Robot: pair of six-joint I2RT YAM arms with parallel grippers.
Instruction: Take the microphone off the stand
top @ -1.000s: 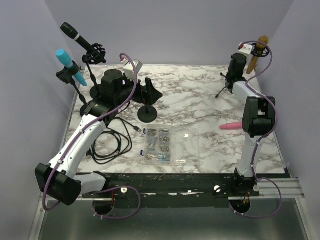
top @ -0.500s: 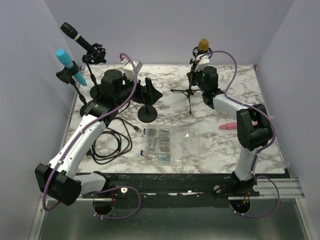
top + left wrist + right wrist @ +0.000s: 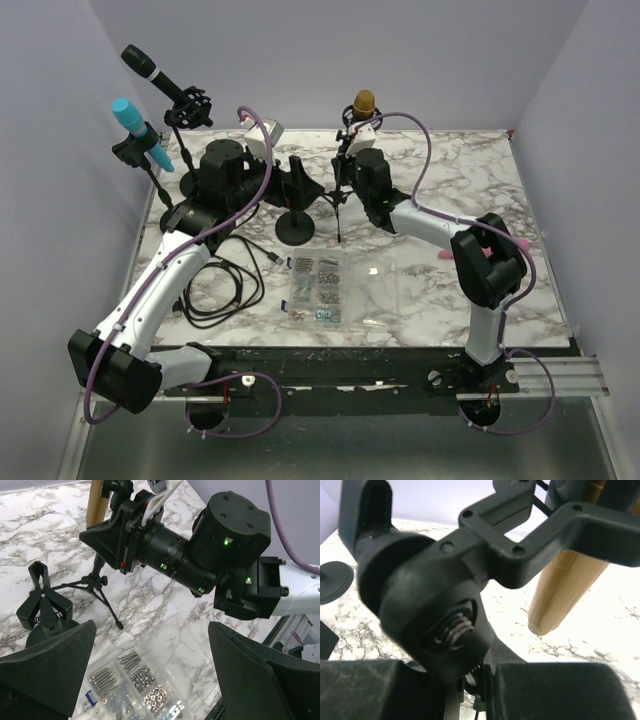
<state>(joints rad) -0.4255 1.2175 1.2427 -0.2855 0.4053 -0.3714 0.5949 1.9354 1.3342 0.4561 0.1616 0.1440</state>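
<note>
Top external: right jaws, clamped on the stand [image 3: 98, 579], had hauled it and mic [image 3: 364, 102] leftward; left jaws gaped.

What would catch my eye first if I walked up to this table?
Probably the gold microphone near the back middle of the table, clipped in a small tripod stand that the right arm's tool grips. Next, at the far left, a bright blue microphone and a black microphone, each on its own stand. A clear box of screws lies toward the front centre.
</note>
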